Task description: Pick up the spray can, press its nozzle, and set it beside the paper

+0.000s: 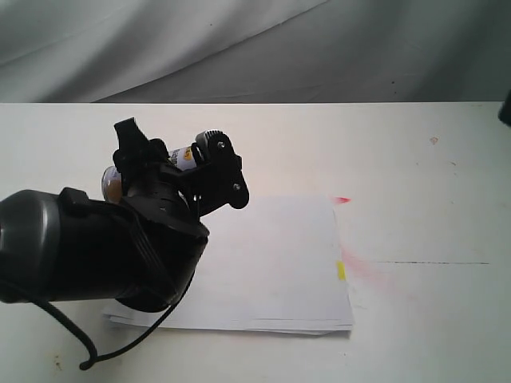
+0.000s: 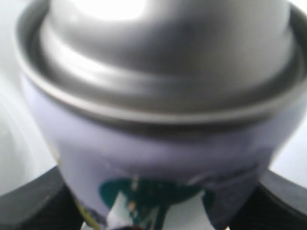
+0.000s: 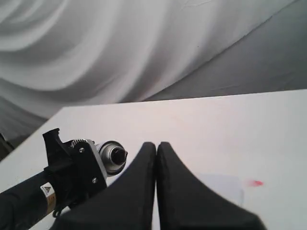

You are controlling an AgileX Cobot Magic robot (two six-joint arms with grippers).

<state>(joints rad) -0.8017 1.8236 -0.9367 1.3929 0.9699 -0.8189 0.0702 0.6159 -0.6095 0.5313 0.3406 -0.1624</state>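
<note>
A: What is held, and by which end effector?
B: The spray can [image 1: 185, 157], a smooth silver metal cylinder with a white label and a shiny domed shoulder, is grasped across its body by the left end effector [image 1: 177, 153]. It is held off the worktop [image 1: 415, 159], lying nearly level, near the far left corner of the paper [image 1: 271, 263].
A: And the right end effector [image 3: 156, 146]?
B: Its two matte black fingers are pressed together, clenched on nothing.
A: What can be counted?
B: One can, one small round black nozzle [image 3: 118, 154], one thin stack of flat white sheets with uneven edges, one yellow tab [image 1: 341, 270], and pink-red smudges [image 1: 342, 199] along that same side. Grey cloth [image 1: 239, 48] is draped in soft folds behind
</note>
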